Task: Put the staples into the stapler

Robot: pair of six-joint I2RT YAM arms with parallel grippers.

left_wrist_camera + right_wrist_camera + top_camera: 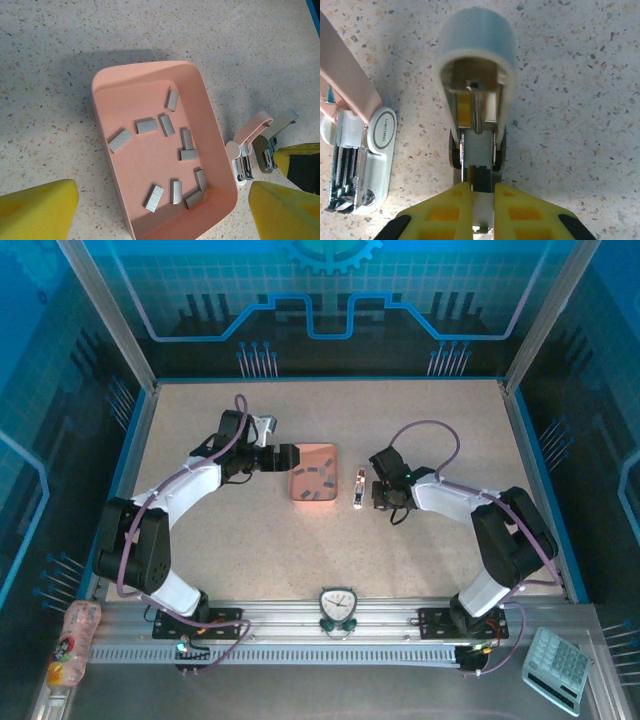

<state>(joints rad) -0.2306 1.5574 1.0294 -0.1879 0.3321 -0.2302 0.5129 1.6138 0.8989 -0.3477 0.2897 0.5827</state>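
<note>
R gripper (482, 189) clamps grey-blue stapler (475, 35), pink stapler (357, 145) just left; L gripper (162, 210) wide open above staples (167, 125).

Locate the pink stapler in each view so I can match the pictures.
Top external: stapler mid-table, just right of the tray.
Left wrist: right edge, lid raised, beside the tray.
Right wrist: left edge, lid raised.
Shared landmark: the right hand beside it, clamping a pale blue item.

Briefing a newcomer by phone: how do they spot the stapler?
Find the salmon-pink tray mid-table. Off its right side, on the speckled tabletop, lies the stapler: tiny, white-based, pale pink lid swung open. The gadget beside it, held in the right pincer, is pale blue on top.
</note>
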